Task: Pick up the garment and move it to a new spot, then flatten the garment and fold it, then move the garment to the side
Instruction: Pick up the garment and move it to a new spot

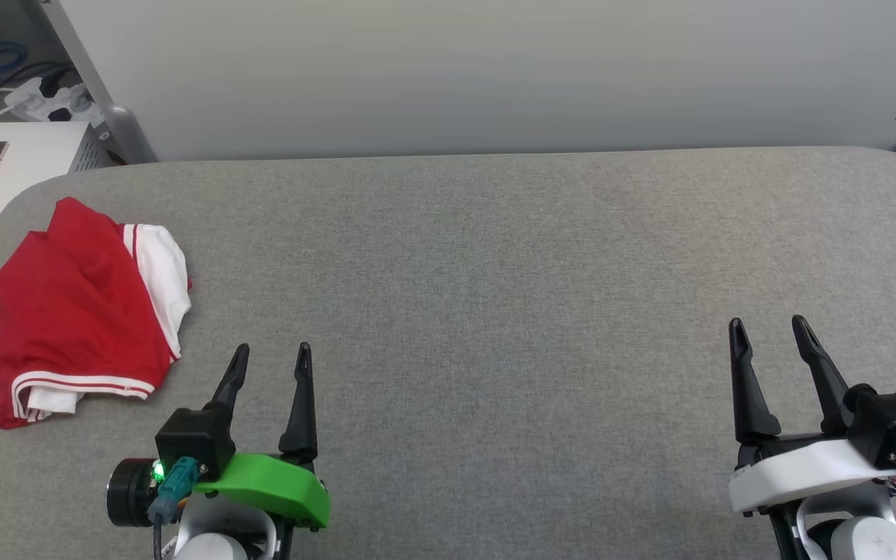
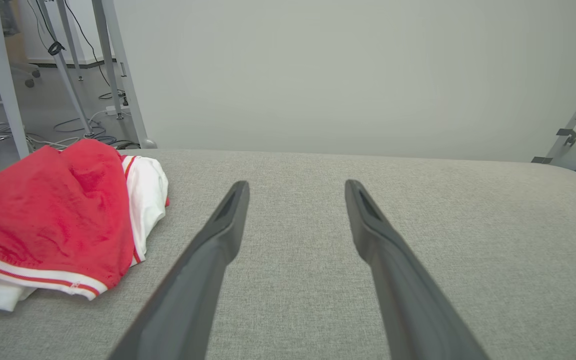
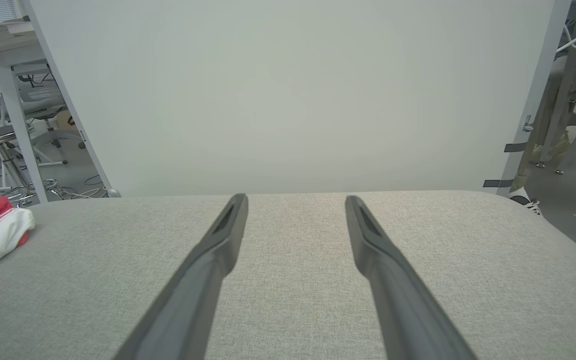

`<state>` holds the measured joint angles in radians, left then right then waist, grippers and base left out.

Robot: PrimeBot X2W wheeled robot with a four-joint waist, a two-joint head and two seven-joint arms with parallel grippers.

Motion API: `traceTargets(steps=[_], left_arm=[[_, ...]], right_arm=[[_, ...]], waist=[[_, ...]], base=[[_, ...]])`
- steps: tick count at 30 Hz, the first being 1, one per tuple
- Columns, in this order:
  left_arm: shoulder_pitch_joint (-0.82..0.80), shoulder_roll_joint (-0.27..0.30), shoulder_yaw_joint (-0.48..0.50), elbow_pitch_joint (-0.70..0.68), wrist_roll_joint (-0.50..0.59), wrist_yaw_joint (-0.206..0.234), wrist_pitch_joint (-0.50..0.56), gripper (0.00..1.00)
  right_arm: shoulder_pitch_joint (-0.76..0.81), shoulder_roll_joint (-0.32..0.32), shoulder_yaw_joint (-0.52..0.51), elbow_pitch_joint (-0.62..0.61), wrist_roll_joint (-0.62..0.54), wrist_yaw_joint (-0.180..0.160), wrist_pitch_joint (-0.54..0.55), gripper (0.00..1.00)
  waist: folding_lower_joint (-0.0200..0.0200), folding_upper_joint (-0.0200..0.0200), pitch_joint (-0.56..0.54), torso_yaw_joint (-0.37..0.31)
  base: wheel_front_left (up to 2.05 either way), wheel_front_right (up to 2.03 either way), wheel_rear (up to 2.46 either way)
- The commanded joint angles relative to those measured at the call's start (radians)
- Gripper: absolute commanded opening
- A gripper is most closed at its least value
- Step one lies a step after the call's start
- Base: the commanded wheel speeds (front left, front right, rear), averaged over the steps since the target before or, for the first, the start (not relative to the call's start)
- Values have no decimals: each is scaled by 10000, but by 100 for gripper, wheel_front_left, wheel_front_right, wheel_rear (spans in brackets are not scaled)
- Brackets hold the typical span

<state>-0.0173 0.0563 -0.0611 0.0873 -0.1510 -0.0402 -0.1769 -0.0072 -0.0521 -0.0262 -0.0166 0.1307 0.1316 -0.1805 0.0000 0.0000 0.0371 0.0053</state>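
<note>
The garment lies in a crumpled heap at the left of the head view, on the grey padded table. It is red cloth with a white sleeve on its right side and red-white striped trim along the lower edge. The left gripper, at lower left, and the right gripper, at lower right, both gape wide and hold nothing.

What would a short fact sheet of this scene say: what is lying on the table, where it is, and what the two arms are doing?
surface: grey fabric-covered table
garment: red shirt with white sleeves and striped trim, bunched in a heap by the table's left edge
left tool: open, holding nothing, just right of the garment
right tool: open, holding nothing, over the table's right side
contact: neither tool touches the garment
</note>
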Motion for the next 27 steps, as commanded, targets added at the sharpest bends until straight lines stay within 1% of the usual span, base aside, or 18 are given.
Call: traceTargets(steps=[1, 6, 10, 11, 16, 23, 24, 27], left_arm=[[-82, -43, -33, 43, -97, -52, -129, 100], [-98, -46, -61, 69, -173, -65, -230, 100], [-120, -48, -74, 102, -220, -62, -312, 100], [-126, -49, -79, 141, -249, -74, -376, 100], [-125, -52, -55, 182, -294, -79, -477, 100], [-89, -55, 2, 275, -393, -101, -624, 100], [-81, -57, -18, 289, -446, -112, -689, 100], [-51, -58, -38, 313, -484, -108, -748, 100]], right_arm=[[24, 13, 20, 17, 109, -6, -103, 100], [58, 14, 54, 21, 155, -7, -202, 100], [76, 14, 122, 21, 177, -7, -283, 100], [91, 15, 171, 21, 213, -7, -347, 100], [112, 16, 311, -2, 187, -8, -446, 100], [136, 17, 583, -1, 181, -8, -591, 100], [135, 17, 673, 12, 164, -9, -655, 100], [126, 18, 732, 35, 211, -9, -713, 100]], waist=[[0, 0, 1, 50], [0, 0, 3, 276], [0, 0, 22, 585], [0, 0, 43, 907], [0, 0, 70, 1545], [0, 0, 52, 2608], [0, 0, 51, 3078], [0, 0, 59, 3452]], base=[[0, 0, 0], [0, 0, 0], [0, 0, 0], [0, 0, 0], [0, 0, 0], [0, 0, 0], [0, 0, 0], [0, 0, 0]])
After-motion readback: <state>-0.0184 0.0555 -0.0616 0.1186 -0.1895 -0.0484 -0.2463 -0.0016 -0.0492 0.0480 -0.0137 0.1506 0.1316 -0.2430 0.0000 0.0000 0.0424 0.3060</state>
